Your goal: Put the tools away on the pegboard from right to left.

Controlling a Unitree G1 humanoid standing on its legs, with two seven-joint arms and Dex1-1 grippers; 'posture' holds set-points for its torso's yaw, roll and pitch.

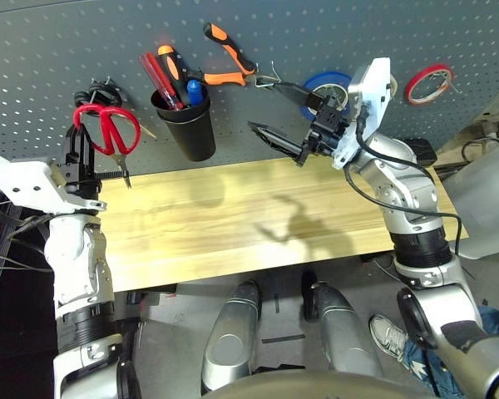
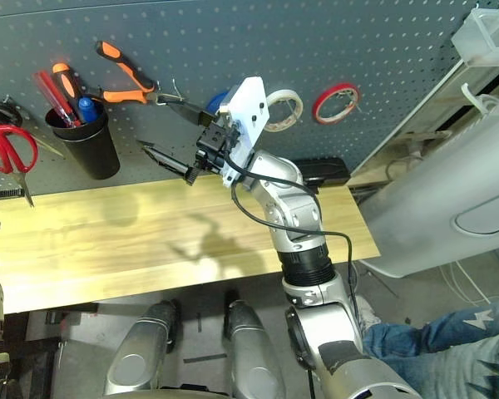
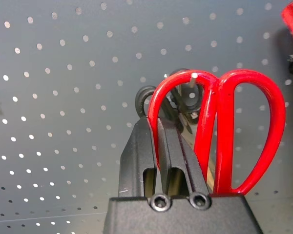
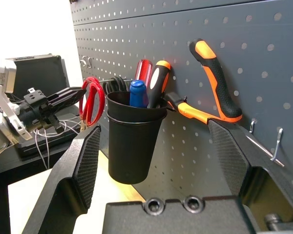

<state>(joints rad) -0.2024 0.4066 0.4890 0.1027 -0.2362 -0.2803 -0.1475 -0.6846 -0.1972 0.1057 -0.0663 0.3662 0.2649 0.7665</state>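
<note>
The red-handled scissors (image 1: 108, 129) hang blades down at the left of the pegboard (image 1: 58, 50). My left gripper (image 3: 158, 124) is shut on one handle loop, and a wire hook passes through that loop. Orange-and-black pliers (image 1: 229, 60) hang on a hook. Beside them, the black cup (image 1: 187, 125) holds the blue-handled screwdriver (image 1: 194, 90) among others. The blue tape roll (image 1: 328, 83) hangs behind my right gripper (image 1: 264, 105). That gripper is open and empty, raised off the table just right of the cup, and it faces the cup in the right wrist view.
A red tape roll (image 1: 427, 83) and a white tape roll (image 2: 283, 108) hang further right on the board. A black loop (image 3: 145, 97) sits behind the scissors on the same hook. The wooden tabletop (image 1: 233, 224) lies below the board. A person's shoe and jeans (image 1: 399, 341) show at the lower right.
</note>
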